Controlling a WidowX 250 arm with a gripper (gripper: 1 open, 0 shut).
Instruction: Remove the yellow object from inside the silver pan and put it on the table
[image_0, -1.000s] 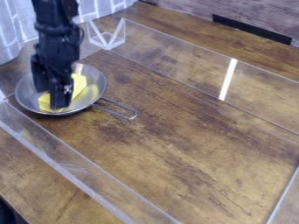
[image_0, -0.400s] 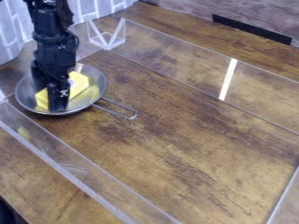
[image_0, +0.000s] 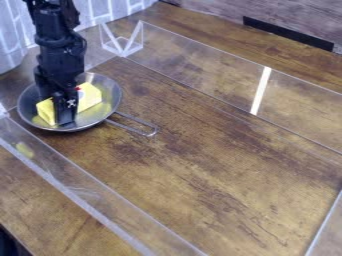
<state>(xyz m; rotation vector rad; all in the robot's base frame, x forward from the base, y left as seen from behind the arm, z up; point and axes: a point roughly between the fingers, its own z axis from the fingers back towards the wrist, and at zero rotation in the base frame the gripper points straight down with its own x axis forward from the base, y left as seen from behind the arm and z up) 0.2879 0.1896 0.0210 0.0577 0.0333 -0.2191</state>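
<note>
Yellow block (image_0: 88, 97) in silver pan (image_0: 111, 112), pan at 10 o'clock on counter (image_0: 201, 150). Jaws (image_0: 63, 103) closed on block, gripping it across its middle. Keep hold of block, lift straight clear of rim before heading 4 o'clock.

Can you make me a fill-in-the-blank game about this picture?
1. The block inside the pan is colored ____.
2. The pan's handle is made of thin ____.
3. The tool reaching into the pan is colored ____.
4. The big tabletop is made of brown ____.

Missing words: yellow; wire; black; wood
</note>
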